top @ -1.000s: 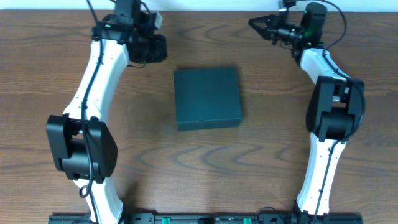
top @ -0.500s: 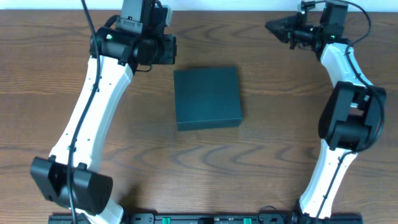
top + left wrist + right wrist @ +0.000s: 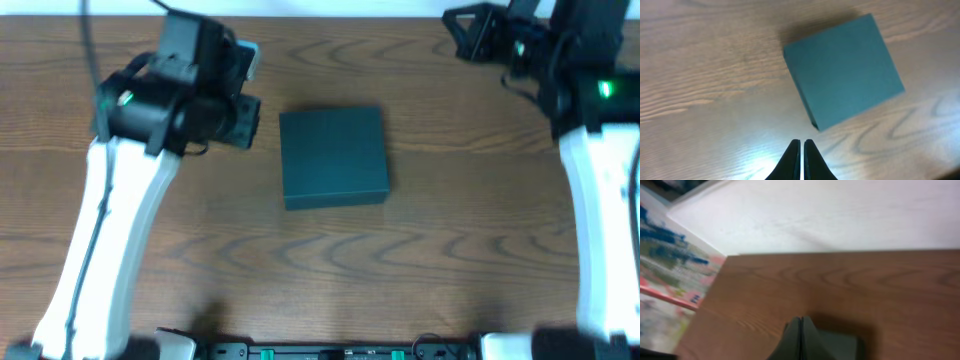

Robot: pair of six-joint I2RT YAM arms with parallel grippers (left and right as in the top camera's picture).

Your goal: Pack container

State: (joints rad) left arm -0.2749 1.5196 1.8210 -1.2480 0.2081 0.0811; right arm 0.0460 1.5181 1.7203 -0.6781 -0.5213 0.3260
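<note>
The dark teal container (image 3: 333, 157) lies closed on the wooden table, lid flat, near the middle. In the left wrist view the container (image 3: 842, 77) sits ahead and to the right of my left gripper (image 3: 802, 142), which is shut and empty, hovering high above bare wood. From overhead, the left gripper (image 3: 250, 118) is just left of the container's top-left corner. My right gripper (image 3: 452, 18) is at the back right, pointing left, raised and apart from the container. Its fingers (image 3: 801, 321) are pressed together with nothing between them, and part of the container (image 3: 842, 344) shows behind them.
The table's far edge (image 3: 840, 253) runs across the right wrist view, with a white surface (image 3: 840, 215) beyond it. A colourful patterned object (image 3: 670, 265) lies past the table's left corner. Both white arms flank the container, left (image 3: 100, 230) and right (image 3: 605, 220).
Both arms have lifted towards the overhead camera and swung outward, the left to the left and the right to the right. The container has not moved. Both grippers stayed shut.
</note>
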